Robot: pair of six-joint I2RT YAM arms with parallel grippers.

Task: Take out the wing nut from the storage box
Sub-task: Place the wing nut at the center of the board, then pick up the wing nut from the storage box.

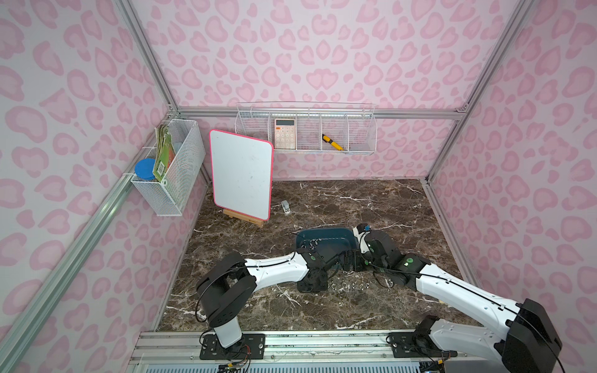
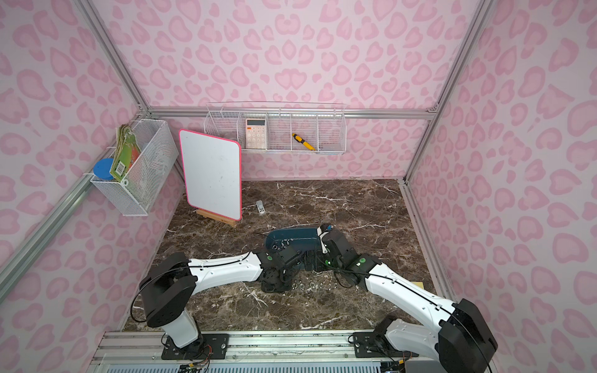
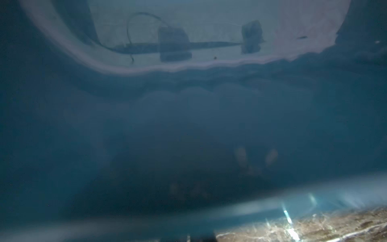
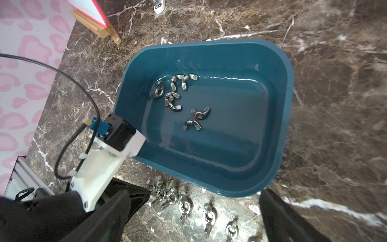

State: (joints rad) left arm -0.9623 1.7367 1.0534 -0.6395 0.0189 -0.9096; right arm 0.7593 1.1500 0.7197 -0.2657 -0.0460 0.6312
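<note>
The teal storage box (image 1: pixel 326 237) (image 2: pixel 292 237) (image 4: pixel 278 117) sits mid-table, seen from above in the right wrist view. Several silver wing nuts (image 4: pixel 173 94) lie inside it towards one corner. More wing nuts (image 4: pixel 184 206) (image 1: pixel 350 285) lie in a row on the marble just in front of the box. My left gripper (image 1: pixel 318 285) (image 4: pixel 142 196) is down at the left end of that row. It is shut, and its tips are hidden, so any held nut cannot be seen. The left wrist view is filled by the box's blurred teal wall (image 3: pixel 188 125). My right gripper (image 4: pixel 199 211) is open above the front of the box.
A pink-edged whiteboard (image 1: pixel 240 174) stands on a wooden easel at the back left, with a small white stapler (image 1: pixel 285 206) beside it. White wire baskets (image 1: pixel 307 132) (image 1: pixel 171 164) hang on the walls. Metal rails (image 1: pixel 445 219) edge the marble table.
</note>
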